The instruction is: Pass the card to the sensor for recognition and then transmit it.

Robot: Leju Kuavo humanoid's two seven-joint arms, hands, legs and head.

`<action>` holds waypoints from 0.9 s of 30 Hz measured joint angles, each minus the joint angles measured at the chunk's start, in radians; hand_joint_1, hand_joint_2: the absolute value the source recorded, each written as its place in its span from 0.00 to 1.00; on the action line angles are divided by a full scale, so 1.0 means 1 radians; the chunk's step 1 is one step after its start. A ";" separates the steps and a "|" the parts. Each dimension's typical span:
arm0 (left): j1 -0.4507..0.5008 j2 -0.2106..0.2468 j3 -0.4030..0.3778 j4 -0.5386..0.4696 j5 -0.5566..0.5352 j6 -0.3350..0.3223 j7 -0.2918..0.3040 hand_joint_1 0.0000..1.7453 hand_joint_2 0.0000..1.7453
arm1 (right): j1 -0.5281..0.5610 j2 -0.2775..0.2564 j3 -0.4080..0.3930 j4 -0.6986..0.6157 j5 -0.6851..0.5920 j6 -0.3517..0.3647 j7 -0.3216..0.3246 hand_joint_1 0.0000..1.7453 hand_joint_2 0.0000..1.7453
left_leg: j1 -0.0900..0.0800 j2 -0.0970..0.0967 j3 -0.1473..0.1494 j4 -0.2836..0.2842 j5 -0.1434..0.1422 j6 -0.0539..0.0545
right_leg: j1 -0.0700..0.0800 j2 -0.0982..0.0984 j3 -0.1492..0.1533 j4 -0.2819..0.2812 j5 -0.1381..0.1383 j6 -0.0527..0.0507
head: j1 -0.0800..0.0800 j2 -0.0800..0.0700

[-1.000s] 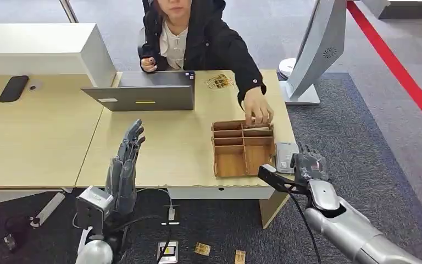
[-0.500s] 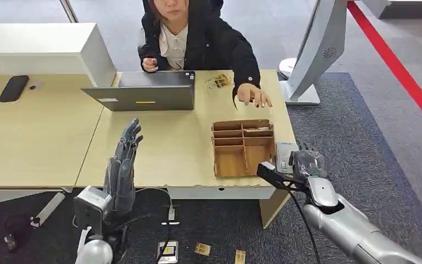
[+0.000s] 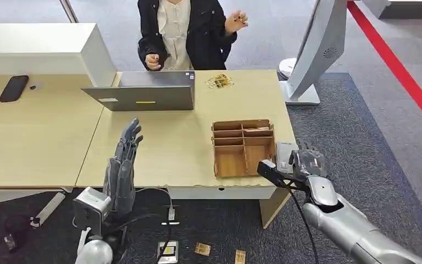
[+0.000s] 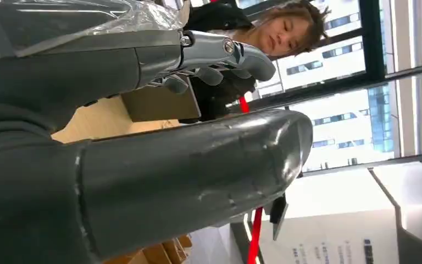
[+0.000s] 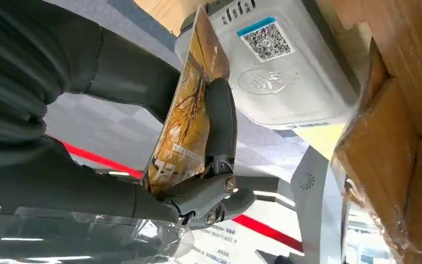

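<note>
My right hand (image 3: pixel 307 164) hangs at the table's right front corner and pinches a gold-patterned card (image 5: pixel 189 107) between thumb and fingers. The card stands on edge right beside the white card sensor (image 5: pixel 277 66), whose QR label and wave symbol face it. In the head view the sensor (image 3: pixel 283 154) lies flat on the table next to the wooden divided box (image 3: pixel 243 147). My left hand (image 3: pixel 124 162) is raised at the table's front edge, fingers straight and apart, holding nothing. The same hand (image 4: pixel 143 137) is seen close up in the left wrist view.
A person (image 3: pixel 187 30) sits behind the table with one hand raised. A grey laptop (image 3: pixel 145 91) and several loose cards (image 3: pixel 218 81) lie at the far side. A white kiosk stand (image 3: pixel 316 49) rises at the right. More cards (image 3: pixel 200 250) lie on the floor.
The person's hand left the wooden box and drew back up to shoulder height. My right hand with the card shifted slightly; my left hand barely moved.
</note>
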 joint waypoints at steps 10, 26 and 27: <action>0.005 0.006 0.003 -0.005 -0.006 0.017 0.018 0.00 0.00 | -0.039 -0.066 -0.068 -0.167 0.132 -0.102 0.123 1.00 1.00 | 0.000 0.000 0.000 0.000 0.000 0.000 | -0.001 0.000 -0.001 0.000 0.000 0.000 | 0.000 0.000; -0.021 0.024 -0.015 -0.035 -0.018 0.183 0.046 0.00 0.00 | -0.079 -0.041 -0.273 -0.511 0.208 -0.259 -0.048 1.00 1.00 | 0.000 0.000 -0.001 0.000 0.000 0.000 | 0.000 0.000 0.000 0.000 0.000 0.000 | 0.000 0.000; -0.024 0.024 -0.016 -0.035 -0.018 0.183 0.044 0.00 0.00 | -0.085 -0.031 -0.273 -0.515 0.198 -0.258 -0.059 1.00 1.00 | 0.000 0.000 0.000 0.000 0.000 0.000 | 0.000 0.000 0.000 0.000 0.000 0.000 | 0.000 0.000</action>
